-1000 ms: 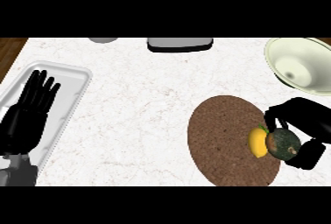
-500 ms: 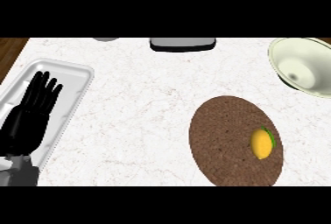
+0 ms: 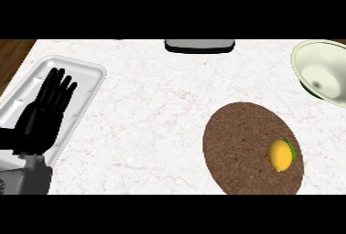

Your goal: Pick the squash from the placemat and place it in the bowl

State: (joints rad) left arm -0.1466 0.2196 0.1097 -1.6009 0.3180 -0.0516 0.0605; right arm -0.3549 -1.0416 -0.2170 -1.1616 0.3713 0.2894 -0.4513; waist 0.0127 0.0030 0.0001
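A yellow fruit (image 3: 281,155) with a green edge lies on the right part of the round brown placemat (image 3: 243,137), nothing touching it. The pale green bowl (image 3: 323,73) sits at the upper right, partly cut off by the view's edge. My left hand (image 3: 44,114) rests open at the left, fingers straight and pointing up, over a white tray. My right hand does not show in the head view.
A white rectangular tray (image 3: 81,73) lies along the left side under my left hand. A dark grey object (image 3: 200,45) sits at the counter's far edge. The counter's wooden edge (image 3: 13,55) shows at the upper left.
My right hand, which was around the squash a second ago, has left the view. The yellow fruit remains on the placemat. The view has shifted slightly to the left.
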